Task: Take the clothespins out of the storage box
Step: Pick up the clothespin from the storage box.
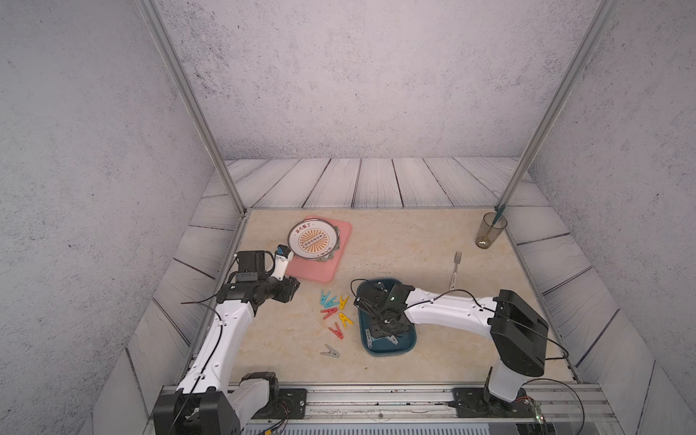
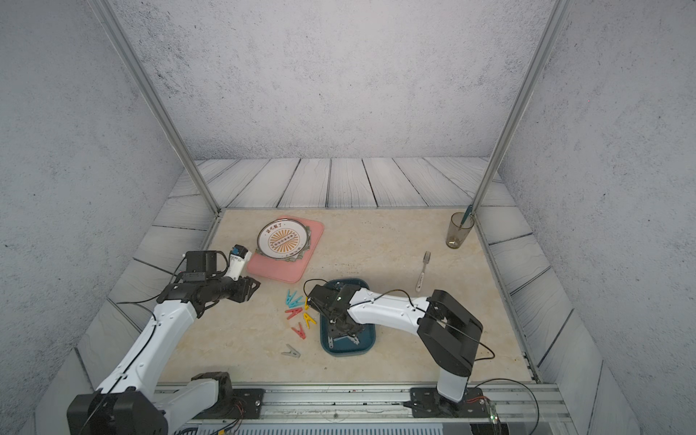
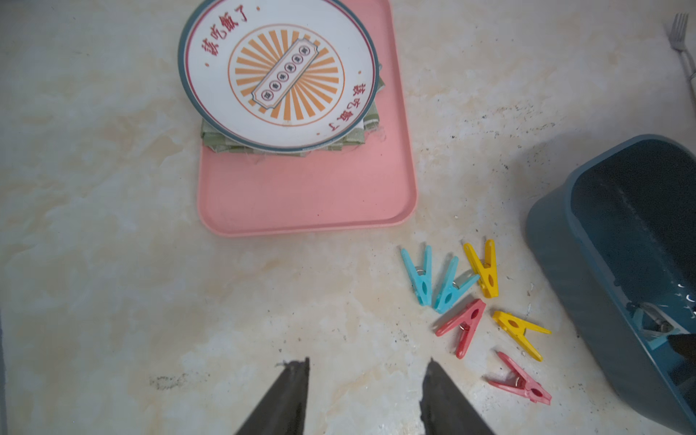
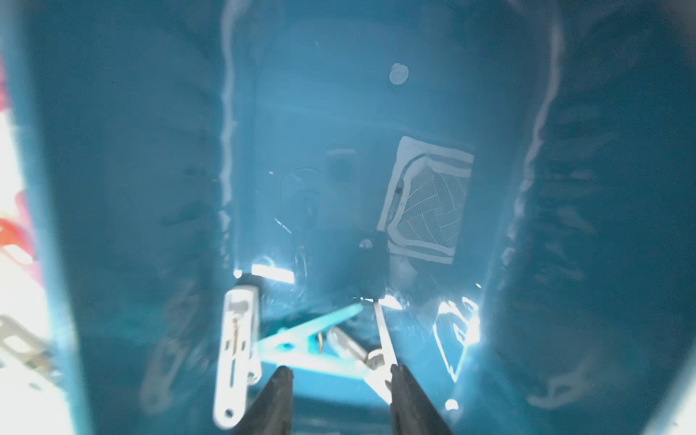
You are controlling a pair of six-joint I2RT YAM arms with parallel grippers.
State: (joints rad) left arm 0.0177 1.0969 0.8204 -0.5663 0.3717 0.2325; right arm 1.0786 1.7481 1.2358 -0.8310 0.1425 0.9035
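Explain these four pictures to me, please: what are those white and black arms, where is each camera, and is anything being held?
Two robot arms stand at the near edge of the table, each ending in a two-fingered gripper. Both top views look down on everything from one camera head; the other two pictures come from cameras on the wrists. The left gripper hangs open and empty above the table. The right gripper reaches into the storage box, jaws apart right at a teal clothespin, nothing gripped yet. Seven clothespins lie on the table beside the box; a few remain inside. Also there: a pink tray carrying a plate on a folded cloth, a fork and a glass.
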